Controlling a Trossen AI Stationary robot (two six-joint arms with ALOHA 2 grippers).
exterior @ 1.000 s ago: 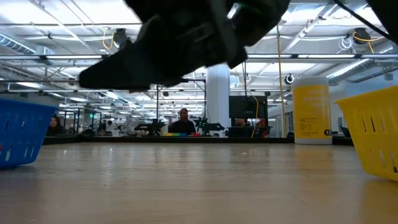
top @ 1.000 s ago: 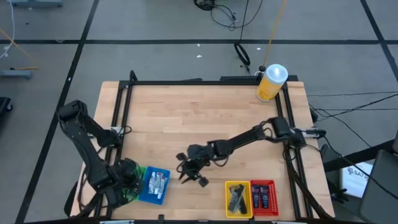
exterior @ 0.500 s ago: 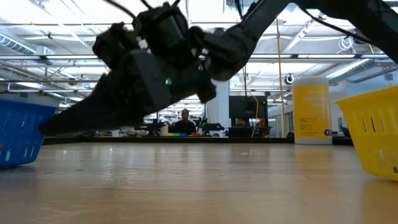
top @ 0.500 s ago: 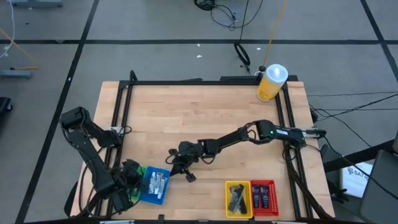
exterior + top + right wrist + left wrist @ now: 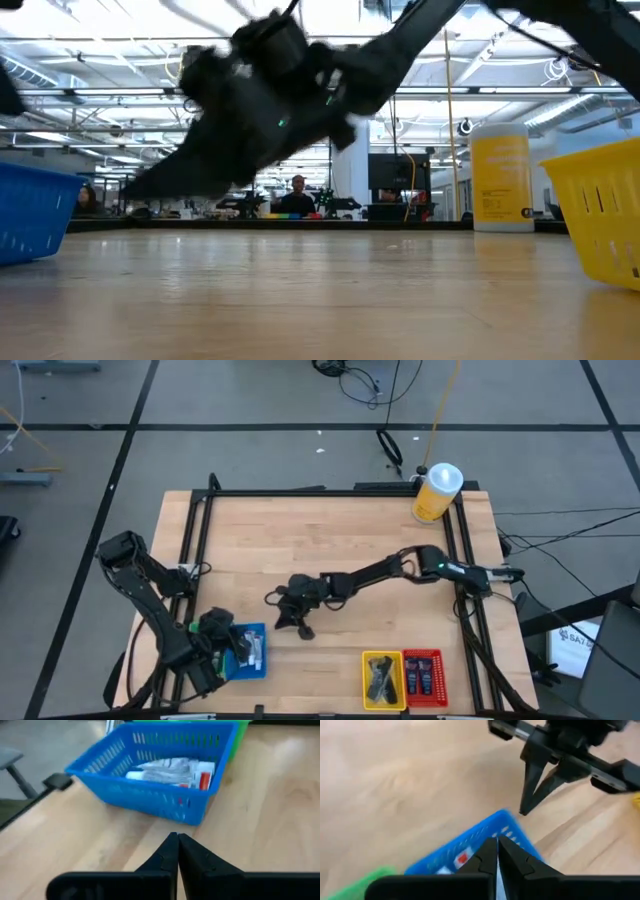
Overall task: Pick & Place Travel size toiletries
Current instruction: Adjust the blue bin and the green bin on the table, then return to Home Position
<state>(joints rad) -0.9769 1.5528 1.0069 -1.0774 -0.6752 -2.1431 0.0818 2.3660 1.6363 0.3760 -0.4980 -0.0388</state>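
White-and-red small tubes (image 5: 170, 770) lie in a blue basket (image 5: 255, 660) near the table's near-left corner. Dark items lie in a yellow basket (image 5: 383, 680), and dark blue ones in a red basket (image 5: 423, 676). My left gripper (image 5: 497, 851) is shut and hangs over the blue basket's left part. My right gripper (image 5: 177, 845) is shut and empty. It hovers above the bare wood just right of the blue basket (image 5: 150, 785), pointing toward it, and it also shows in the high view (image 5: 298, 626).
A green basket (image 5: 365, 879) stands left of the blue one. A large yellow bottle with a white cap (image 5: 437, 492) stands at the far right corner. A black frame (image 5: 200, 540) edges the table. Bare wood (image 5: 300, 550) fills the middle and far part.
My right gripper has moved toward the table's left and slightly toward the far edge, away from the yellow basket and closer to the blue one. Its fingers, spread a second ago, are now together. My left gripper has shifted right, over the blue basket.
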